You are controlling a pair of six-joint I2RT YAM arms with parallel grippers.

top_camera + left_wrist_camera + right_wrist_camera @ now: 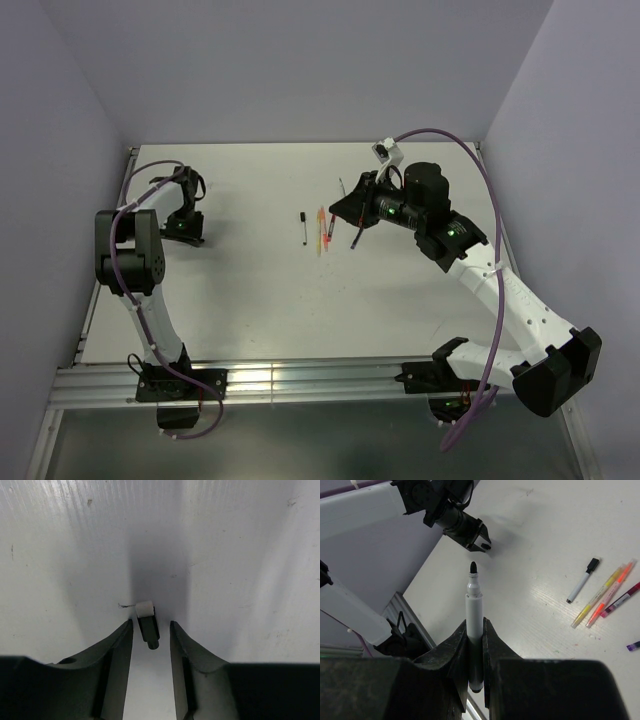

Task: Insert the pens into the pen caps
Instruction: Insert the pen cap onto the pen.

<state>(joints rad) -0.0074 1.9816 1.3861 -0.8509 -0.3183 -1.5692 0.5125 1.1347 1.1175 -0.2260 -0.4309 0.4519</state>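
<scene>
While my left hand point(151, 624) hangs low over the worktop point(240, 555), its fingers are spread either side of a black, white-ended pen cap point(146, 617) that lies between their tips. My right hand point(475, 630) is raised, pinching a grey, black-tipped pen point(474, 605) that stands upright across its fingers, tip up. The other pens point(602, 597) lie below it.

table point(250, 300): white, scuffed | walls point(300, 60): pale lilac | rail point(300, 380): metal, near edge

your left arm point(152, 325) folds back, left gripper point(151, 624) pointing down, jaws apart; your right arm point(510, 300) reaches forward, right gripper point(475, 627) clamped on a pen point(474, 605).
</scene>
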